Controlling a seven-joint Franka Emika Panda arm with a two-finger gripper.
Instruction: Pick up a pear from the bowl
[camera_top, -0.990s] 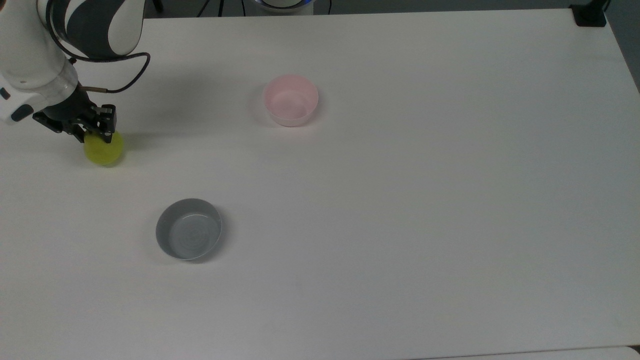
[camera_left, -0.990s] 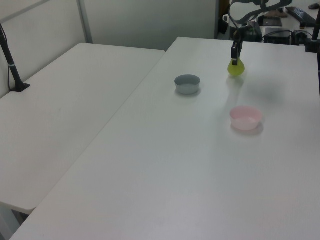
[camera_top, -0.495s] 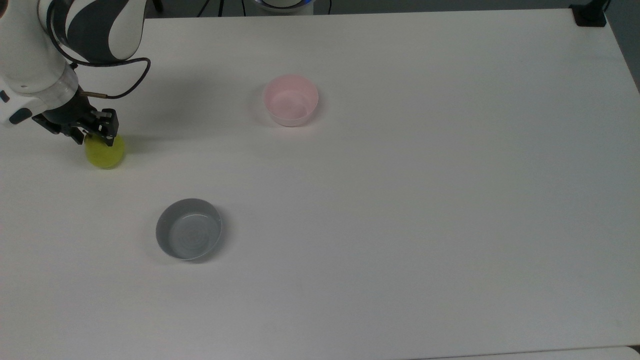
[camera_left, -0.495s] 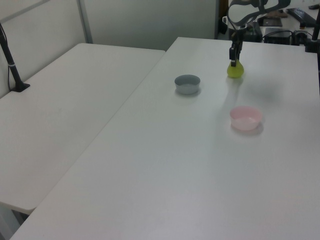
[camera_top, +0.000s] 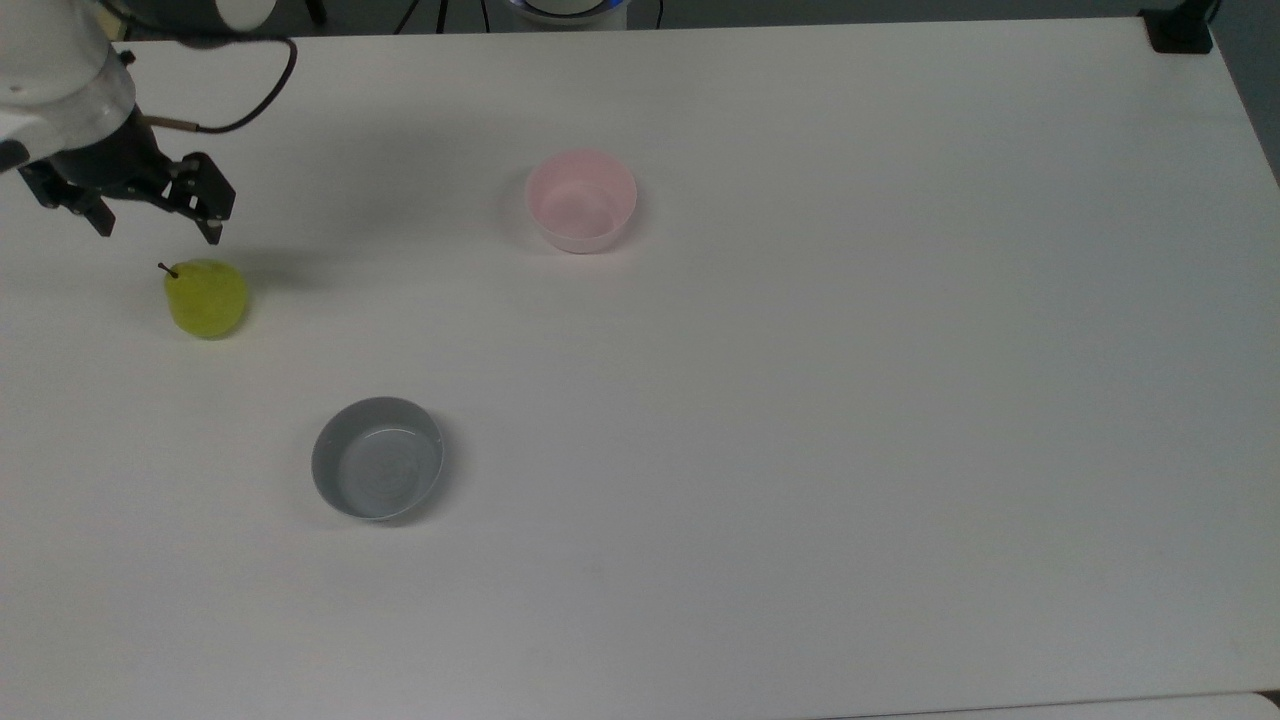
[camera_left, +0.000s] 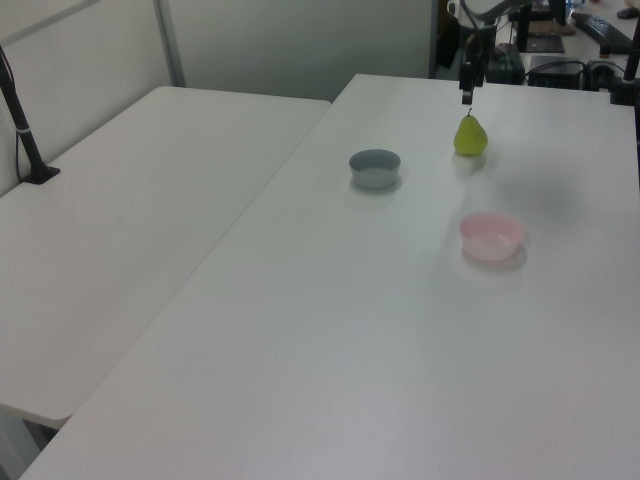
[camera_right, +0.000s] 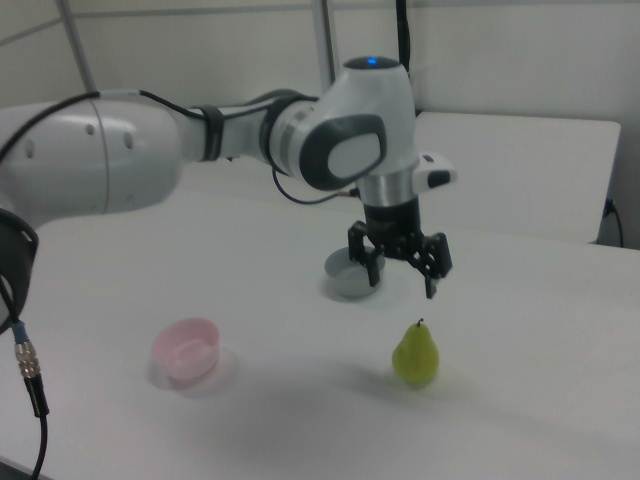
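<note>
Fingers (camera_top: 158, 232) apart above the upright pear (camera_top: 206, 298) on the table (camera_top: 800, 400) — liable to topple and roll if clipped in descent.

- Legible text, labels, brands, numbers, signs: none found.
- Bench (camera_top: 800, 400), pear (camera_top: 206, 297), pink bowl (camera_top: 581, 200), grey bowl (camera_top: 377, 458): all plain, unmarked surfaces.
</note>
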